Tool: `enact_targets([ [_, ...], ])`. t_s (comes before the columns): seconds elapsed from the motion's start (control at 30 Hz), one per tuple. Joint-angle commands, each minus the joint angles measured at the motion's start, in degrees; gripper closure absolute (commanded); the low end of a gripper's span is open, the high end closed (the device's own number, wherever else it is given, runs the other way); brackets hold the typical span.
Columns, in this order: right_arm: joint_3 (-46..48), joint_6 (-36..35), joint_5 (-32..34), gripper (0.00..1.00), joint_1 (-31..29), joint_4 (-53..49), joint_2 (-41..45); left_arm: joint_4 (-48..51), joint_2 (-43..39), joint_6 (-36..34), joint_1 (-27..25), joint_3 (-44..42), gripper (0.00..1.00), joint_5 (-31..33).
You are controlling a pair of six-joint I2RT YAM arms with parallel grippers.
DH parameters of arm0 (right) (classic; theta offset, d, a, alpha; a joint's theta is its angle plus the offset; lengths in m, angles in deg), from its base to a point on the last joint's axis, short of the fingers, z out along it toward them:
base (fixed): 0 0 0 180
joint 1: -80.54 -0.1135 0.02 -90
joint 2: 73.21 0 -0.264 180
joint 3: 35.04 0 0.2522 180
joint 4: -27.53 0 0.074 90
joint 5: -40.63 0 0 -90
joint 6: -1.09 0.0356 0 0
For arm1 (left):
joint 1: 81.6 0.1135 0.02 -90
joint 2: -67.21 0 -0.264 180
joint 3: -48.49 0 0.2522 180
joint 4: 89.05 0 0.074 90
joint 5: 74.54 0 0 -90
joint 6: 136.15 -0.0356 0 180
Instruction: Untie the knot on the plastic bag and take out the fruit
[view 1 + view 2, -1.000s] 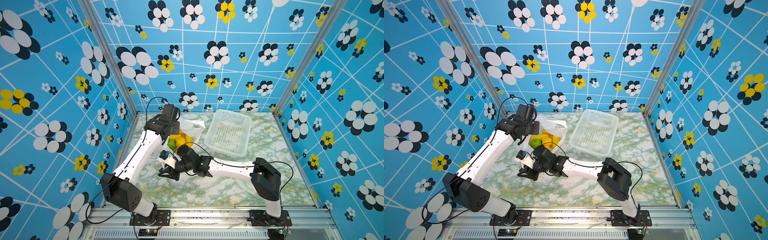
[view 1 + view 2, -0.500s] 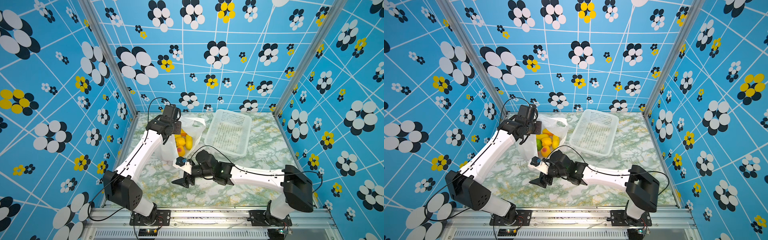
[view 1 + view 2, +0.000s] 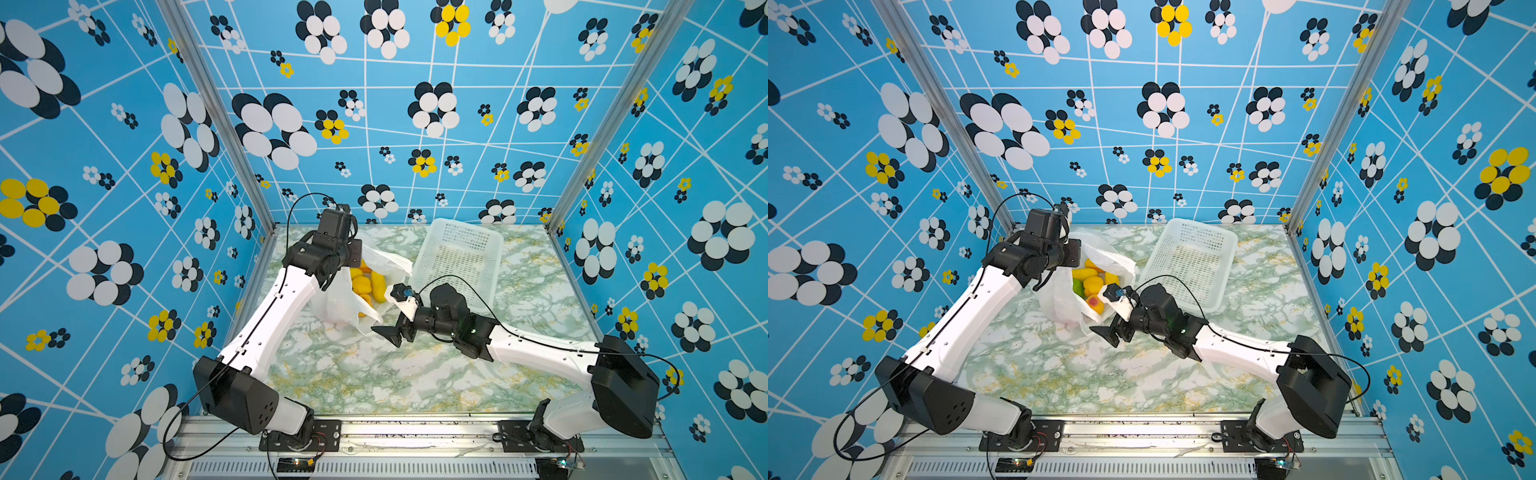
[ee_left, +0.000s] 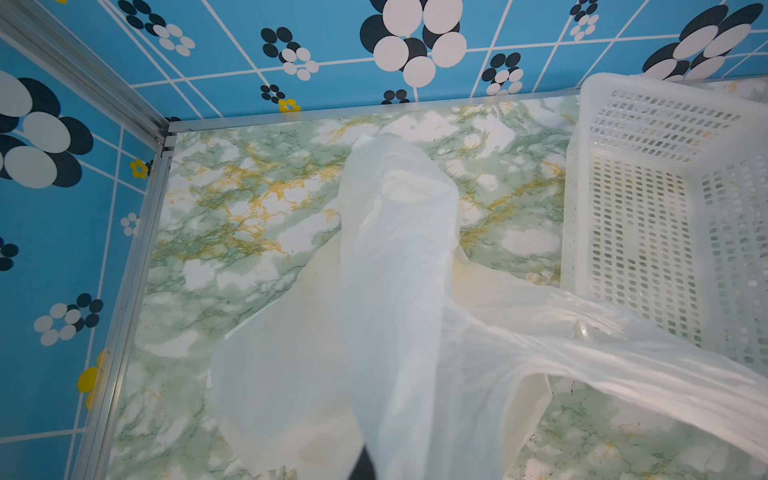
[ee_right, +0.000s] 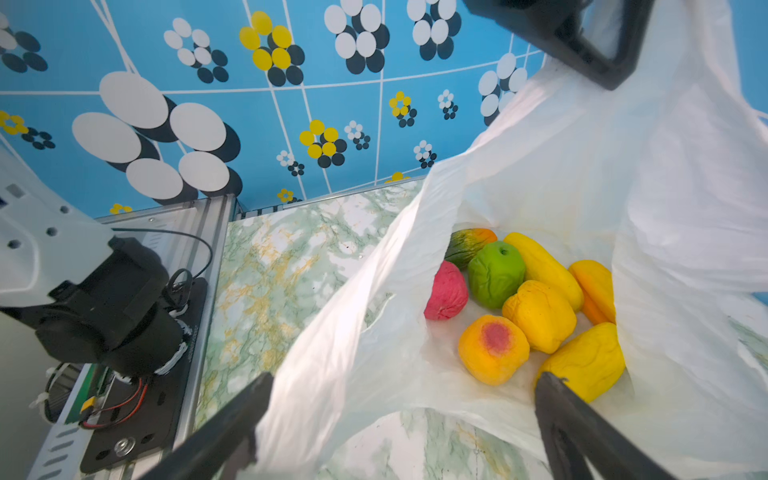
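One plastic bag (image 3: 336, 303), mouth upward

The plastic bag (image 4: 395, 291) drapes across most of the left wrist view, so of the left fingers (image 4: 364, 464) only a dark tip shows at the picture's edge; their hold cannot be seen there. The knot cannot be made out in any view. In both top views the bag's wall hides part of the fruit (image 3: 360, 284) (image 3: 1091, 285). The white perforated basket (image 4: 665, 124) is cut off by the left wrist picture's edge, the right fingers (image 5: 582, 432) by the right wrist picture's.
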Motion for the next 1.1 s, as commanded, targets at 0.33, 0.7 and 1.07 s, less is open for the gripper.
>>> enact_targets([
  [0.33, 3.77, 11.34, -6.15, 0.53, 9.36, 10.97, -0.53, -0.87, -2.00, -0.55, 0.80, -0.15, 1.00, -1.94],
  [0.7, 6.96, 23.22, -12.27, 0.33, 18.26, 20.30, -1.36, -1.05, -2.12, -0.57, 0.87, -0.28, 1.00, -3.17],
  [1.07, -0.28, 19.50, -12.96, 0.66, 12.80, 13.68, -7.96, -1.24, -1.87, -0.39, 0.86, -0.27, 1.00, -4.84],
])
